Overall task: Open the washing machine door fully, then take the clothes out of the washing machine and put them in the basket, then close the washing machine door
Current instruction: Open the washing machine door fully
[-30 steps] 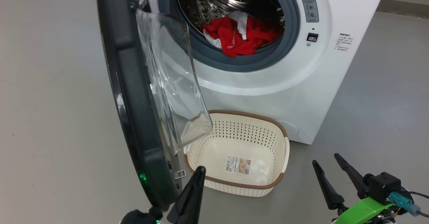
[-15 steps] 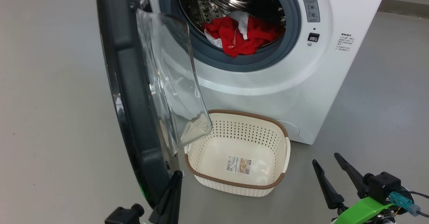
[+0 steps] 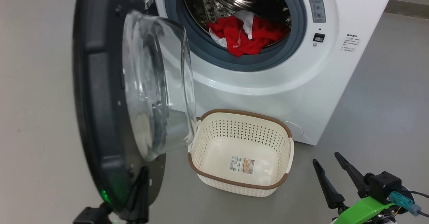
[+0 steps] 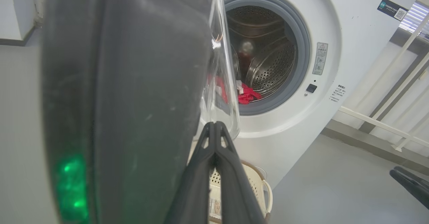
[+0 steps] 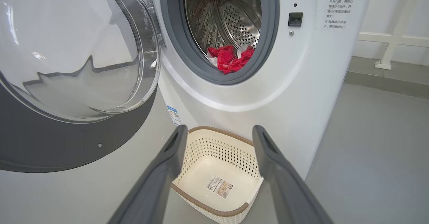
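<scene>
opening step: left claw [image 4: 214, 126], pinched empty, leans on the washing machine door [image 3: 97, 100] lower left; right claw [image 3: 325, 158] gapes empty; next, grab the clothes [image 3: 248, 38].

Grey floor [image 3: 40, 83] lies all around. In the left wrist view, a white railing [image 4: 382, 124] stands at three o'clock and window blinds [image 4: 415, 16] at two o'clock.
</scene>
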{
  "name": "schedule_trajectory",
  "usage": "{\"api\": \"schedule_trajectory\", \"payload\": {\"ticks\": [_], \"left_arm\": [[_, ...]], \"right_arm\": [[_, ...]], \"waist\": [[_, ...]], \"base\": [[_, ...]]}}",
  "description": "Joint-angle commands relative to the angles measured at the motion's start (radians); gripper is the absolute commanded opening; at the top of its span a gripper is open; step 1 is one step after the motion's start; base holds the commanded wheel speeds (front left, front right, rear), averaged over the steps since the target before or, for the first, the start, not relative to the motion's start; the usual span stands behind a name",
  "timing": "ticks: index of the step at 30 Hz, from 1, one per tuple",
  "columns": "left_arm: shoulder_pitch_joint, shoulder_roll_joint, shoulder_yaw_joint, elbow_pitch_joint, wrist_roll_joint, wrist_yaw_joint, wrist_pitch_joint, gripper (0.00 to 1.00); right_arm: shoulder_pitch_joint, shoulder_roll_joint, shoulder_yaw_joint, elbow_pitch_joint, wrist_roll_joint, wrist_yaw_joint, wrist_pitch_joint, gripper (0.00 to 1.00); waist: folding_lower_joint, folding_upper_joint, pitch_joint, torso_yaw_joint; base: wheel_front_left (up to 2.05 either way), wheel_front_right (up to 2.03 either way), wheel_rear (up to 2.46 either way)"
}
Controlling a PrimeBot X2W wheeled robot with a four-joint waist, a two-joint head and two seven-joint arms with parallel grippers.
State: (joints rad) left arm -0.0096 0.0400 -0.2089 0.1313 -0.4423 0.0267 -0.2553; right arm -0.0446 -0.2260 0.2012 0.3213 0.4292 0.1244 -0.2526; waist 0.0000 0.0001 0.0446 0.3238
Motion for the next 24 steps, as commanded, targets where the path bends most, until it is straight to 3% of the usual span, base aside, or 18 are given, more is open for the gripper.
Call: {"api": "schedule_trajectory", "payload": {"ticks": [1,24], "left_arm": [[-0.006,0.010,0.076,-0.023,0.018,0.001,-0.006,0.00],[-0.082,0.010,0.429,0.047,0.132,-0.051,-0.006,0.00]], "right_arm": [[-0.015,-0.017,0.010,-0.026,0.002,0.006,-0.009,1.00],[-0.030,-0.028,0.014,-0.033,-0.005,0.006,-0.009,1.00]], "waist": [[0.0000,-0.0001,0.002,0.003],[0.0000,-0.0001,0.051,-0.005]], "base": [[0.00,0.00,0.00],[0.00,0.00,0.00]]}}
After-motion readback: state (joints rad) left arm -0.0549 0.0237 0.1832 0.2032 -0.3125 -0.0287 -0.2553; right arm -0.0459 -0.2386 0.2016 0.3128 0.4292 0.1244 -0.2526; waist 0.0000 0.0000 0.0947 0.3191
